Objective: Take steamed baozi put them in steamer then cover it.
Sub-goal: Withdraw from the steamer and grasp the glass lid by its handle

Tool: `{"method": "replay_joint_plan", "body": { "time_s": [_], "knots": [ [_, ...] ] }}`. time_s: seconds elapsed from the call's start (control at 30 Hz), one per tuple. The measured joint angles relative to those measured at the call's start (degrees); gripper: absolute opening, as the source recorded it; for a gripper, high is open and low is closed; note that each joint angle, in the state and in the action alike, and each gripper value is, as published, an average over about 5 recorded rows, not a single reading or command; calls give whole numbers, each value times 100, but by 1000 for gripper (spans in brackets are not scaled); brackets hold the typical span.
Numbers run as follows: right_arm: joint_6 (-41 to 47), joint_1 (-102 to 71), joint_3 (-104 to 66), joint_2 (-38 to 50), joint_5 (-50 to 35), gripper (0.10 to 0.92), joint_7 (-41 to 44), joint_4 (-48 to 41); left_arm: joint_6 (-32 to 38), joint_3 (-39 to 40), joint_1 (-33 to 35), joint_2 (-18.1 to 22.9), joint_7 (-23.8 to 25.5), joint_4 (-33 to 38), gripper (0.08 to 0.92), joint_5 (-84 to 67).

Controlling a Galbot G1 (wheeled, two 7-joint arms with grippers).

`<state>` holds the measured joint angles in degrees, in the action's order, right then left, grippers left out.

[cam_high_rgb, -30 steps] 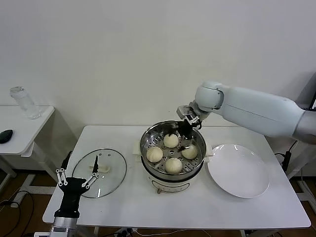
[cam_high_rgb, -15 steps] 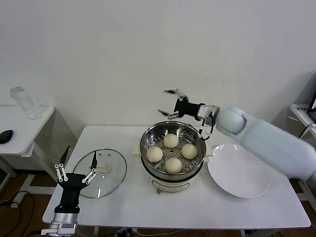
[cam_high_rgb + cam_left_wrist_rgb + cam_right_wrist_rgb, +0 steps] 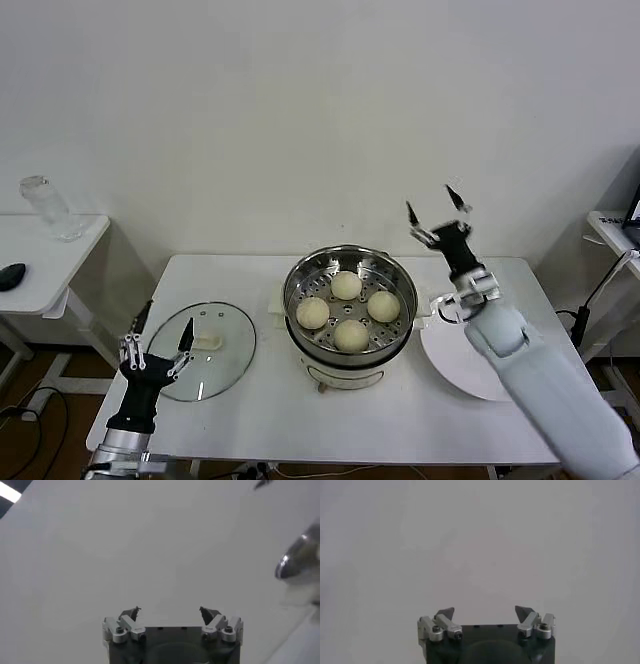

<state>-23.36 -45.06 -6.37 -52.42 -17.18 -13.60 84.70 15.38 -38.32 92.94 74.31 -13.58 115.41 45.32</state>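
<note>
Above the tabletop's (image 3: 450,430) right half, my right gripper (image 3: 437,209) points upward, fingers released and grasping nothing, its pale arm slanting down toward the near right corner. At the near left edge my left gripper (image 3: 159,333) also stands upright, fingers spread, just before the one round clear glass cover (image 3: 202,351) lying flat. I count four cream-white steamed baozi (image 3: 347,284) inside the single shiny round steel steamer (image 3: 302,268), mid-tabletop. One flat white plate (image 3: 444,348) sits right of it.
</note>
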Motion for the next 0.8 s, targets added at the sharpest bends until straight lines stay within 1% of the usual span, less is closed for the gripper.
{"method": "replay_joint_plan", "body": {
  "time_s": [0.2,0.37,0.8],
  "knots": [
    [-130,-1022,-926,-391,120,823,-191,82,-209,-90,41,-87,141,-391,823,1008],
    [-208,-1613,-1403,-655,196,823,-283,109,-454,-64,-67,-64,203,-805,823,1782],
    [-261,-2388,-1873,-1067,376,823,-319,86,-869,35,-690,122,-39,-1837,823,2846]
  ]
}}
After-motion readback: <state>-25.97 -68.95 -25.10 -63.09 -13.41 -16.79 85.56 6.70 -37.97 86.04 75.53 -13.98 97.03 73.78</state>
